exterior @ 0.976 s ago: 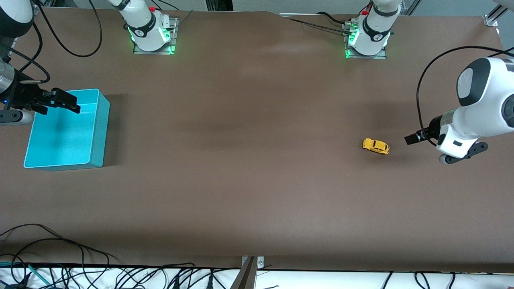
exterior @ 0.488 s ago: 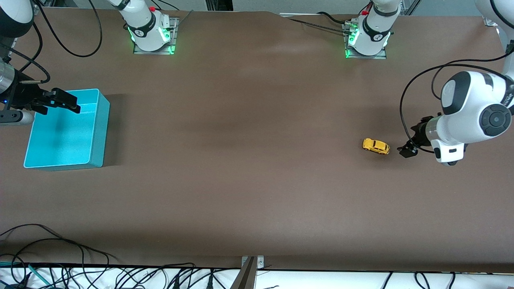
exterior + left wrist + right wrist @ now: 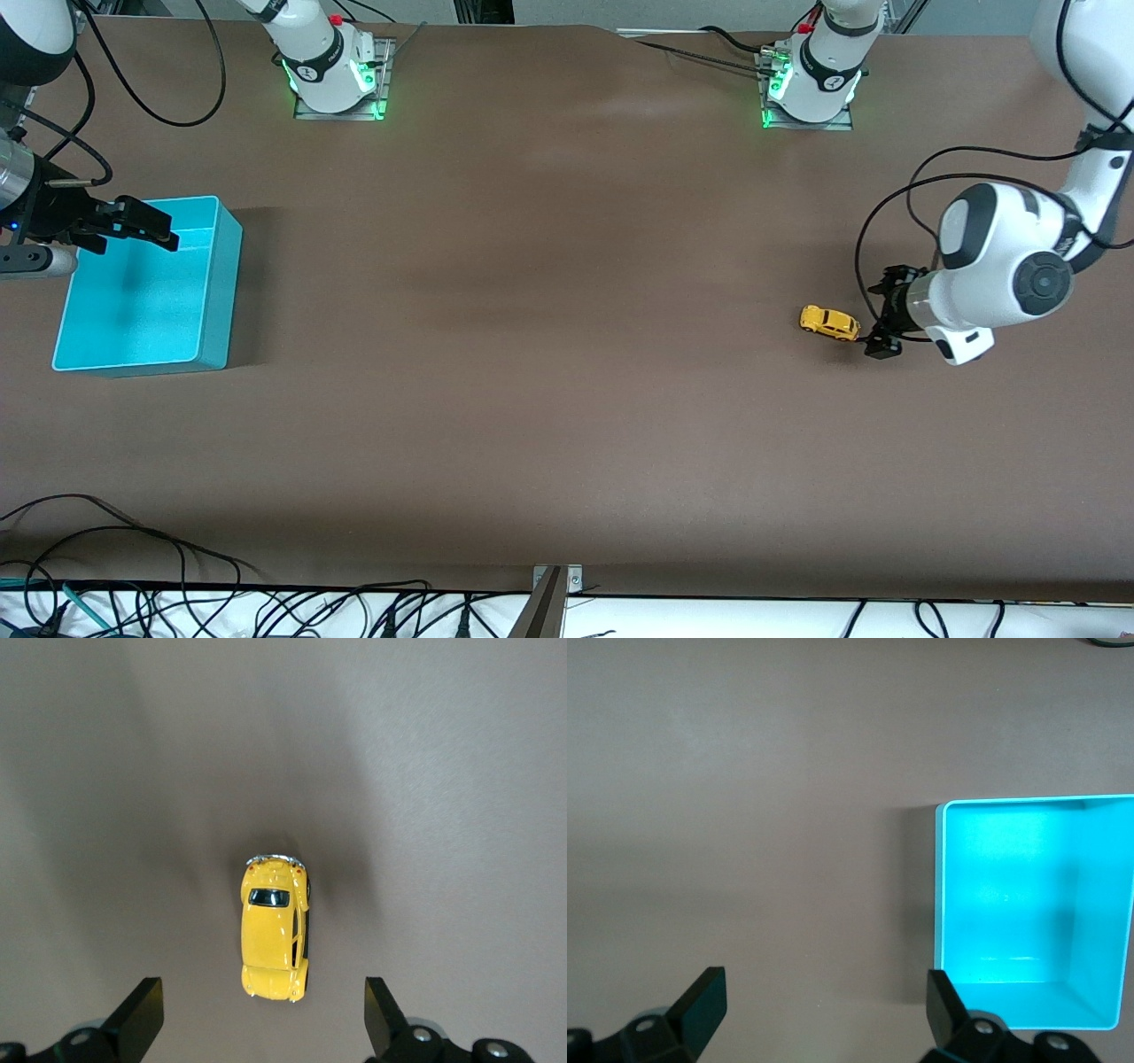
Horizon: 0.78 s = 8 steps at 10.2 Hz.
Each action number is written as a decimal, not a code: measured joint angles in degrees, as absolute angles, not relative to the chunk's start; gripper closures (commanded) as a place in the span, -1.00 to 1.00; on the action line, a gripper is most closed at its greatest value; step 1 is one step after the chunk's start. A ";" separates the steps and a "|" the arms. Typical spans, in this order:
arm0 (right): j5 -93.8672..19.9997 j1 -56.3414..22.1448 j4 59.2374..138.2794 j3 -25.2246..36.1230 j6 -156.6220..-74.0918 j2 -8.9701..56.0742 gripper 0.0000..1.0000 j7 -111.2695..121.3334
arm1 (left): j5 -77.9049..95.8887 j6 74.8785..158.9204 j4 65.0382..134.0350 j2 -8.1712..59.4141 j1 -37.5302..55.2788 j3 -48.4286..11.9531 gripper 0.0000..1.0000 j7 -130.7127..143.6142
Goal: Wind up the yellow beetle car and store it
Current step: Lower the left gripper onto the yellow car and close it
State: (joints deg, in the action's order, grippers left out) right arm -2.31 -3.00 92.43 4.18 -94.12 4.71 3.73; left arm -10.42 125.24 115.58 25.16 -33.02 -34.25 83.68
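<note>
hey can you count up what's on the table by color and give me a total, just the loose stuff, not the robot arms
Yellow: 1, the yellow beetle car, on the table toward the left arm's end.
Teal: 1, the open bin, toward the right arm's end, nothing in it.
Total: 2

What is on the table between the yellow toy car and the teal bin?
Nothing: in the front view only bare brown table runs from the yellow toy car to the teal bin.
</note>
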 measured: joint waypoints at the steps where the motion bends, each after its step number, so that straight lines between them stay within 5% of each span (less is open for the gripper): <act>1: -2.31 -3.00 92.43 4.17 -94.12 4.74 -1.00 3.73 | -11.42 127.87 117.40 25.47 -33.01 -34.14 -1.00 86.22; 6: -2.33 -3.00 92.43 4.17 -94.12 4.80 -1.00 3.73 | -22.67 132.17 118.88 30.53 -32.98 -34.04 -1.00 100.56; 7: -2.33 -3.00 92.43 4.18 -94.12 4.80 -1.00 3.73 | -22.67 132.48 118.88 30.98 -32.98 -34.04 -0.88 100.99; 8: -2.34 -3.00 92.43 4.18 -94.12 4.80 -1.00 3.73 | -22.67 132.84 118.88 31.41 -32.96 -34.05 -0.38 101.36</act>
